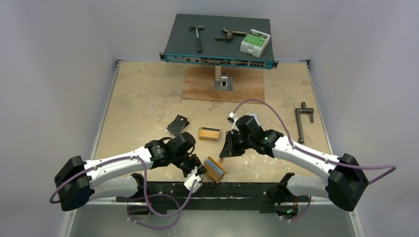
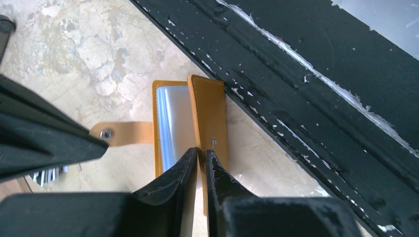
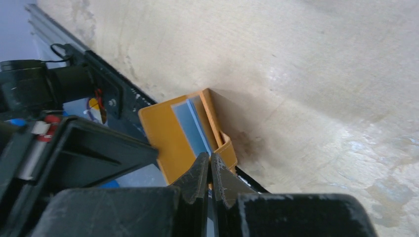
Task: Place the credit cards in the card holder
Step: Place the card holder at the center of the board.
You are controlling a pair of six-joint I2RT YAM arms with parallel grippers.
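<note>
The orange card holder (image 1: 215,169) lies open by the table's front rail, its clear sleeves (image 2: 173,123) showing. My left gripper (image 2: 201,152) is shut on the edge of its raised cover (image 2: 210,111). My right gripper (image 3: 209,157) is shut at the holder's snap tab (image 2: 123,133), and the tab curves up into its tips. In the top view the left gripper (image 1: 199,171) is left of the holder and the right gripper (image 1: 223,154) is just above it. A yellow-orange credit card (image 1: 209,133) lies further back. Pale cards (image 1: 253,118) peek out behind the right arm.
Overlapping black cards lie left of the yellow card. At the back a network switch (image 1: 217,49) carries a hammer, pliers and a green-white box. A wooden board (image 1: 202,86) holds a metal stand. A dark tool (image 1: 302,123) lies at the right. The black rail (image 2: 306,84) borders the holder.
</note>
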